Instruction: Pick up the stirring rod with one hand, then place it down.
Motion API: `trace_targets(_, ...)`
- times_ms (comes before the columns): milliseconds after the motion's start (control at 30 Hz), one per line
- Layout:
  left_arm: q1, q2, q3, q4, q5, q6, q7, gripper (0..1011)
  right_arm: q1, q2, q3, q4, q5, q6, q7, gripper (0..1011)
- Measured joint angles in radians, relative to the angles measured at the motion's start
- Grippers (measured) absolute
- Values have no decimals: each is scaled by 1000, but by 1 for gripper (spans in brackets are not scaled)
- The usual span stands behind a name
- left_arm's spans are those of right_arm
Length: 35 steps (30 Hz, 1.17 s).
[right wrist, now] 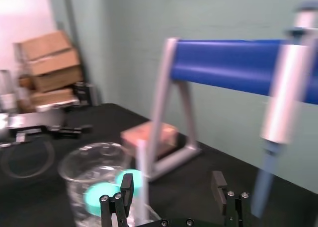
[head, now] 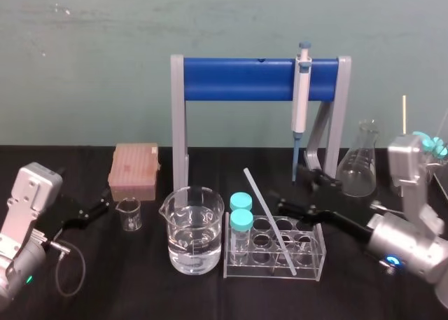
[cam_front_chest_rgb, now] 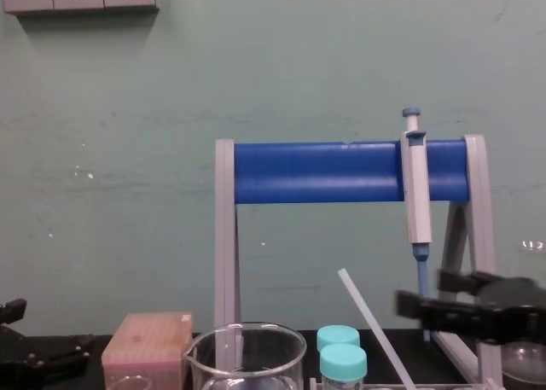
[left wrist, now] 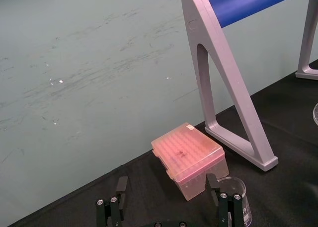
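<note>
Left pincer (head: 103,206) rests released at the counter's (head: 140,292) near-left. Stirring rod (head: 269,218) leans in the tube rack (head: 316,255), already lifted and put back. Right pincer (head: 288,189) moves just to the right, released, clear of the rod. Step: withdrawal after release. Next: move the right pincer away, leave the rod in the rack.

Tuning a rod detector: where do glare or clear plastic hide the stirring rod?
Head view: the lower half of the stirring rod blends into the clear tube rack and its highlights; the upper half is plain on black cloth. Chest view: it stands out against the green wall.
</note>
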<state>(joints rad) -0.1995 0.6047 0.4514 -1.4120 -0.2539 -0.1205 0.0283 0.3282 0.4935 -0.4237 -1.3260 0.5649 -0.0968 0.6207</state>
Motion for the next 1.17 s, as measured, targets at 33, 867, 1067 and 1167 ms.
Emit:
trace_targets(33,0,0,0,0,0,0,0,1000,-21,9,20,-18,-2,9,-36,1003)
trace_targets(867,0,0,0,0,0,0,0,1000,-123,-7,148,-59,-156,138,-475,1003)
trace_targets(1067,0,0,0,0,0,0,0,1000,-124,-5,148,-61,-152,135,-473,1003)
trace_targets(1167,0,0,0,0,0,0,0,1000,-124,-5,148,-61,-151,134,-472,1003)
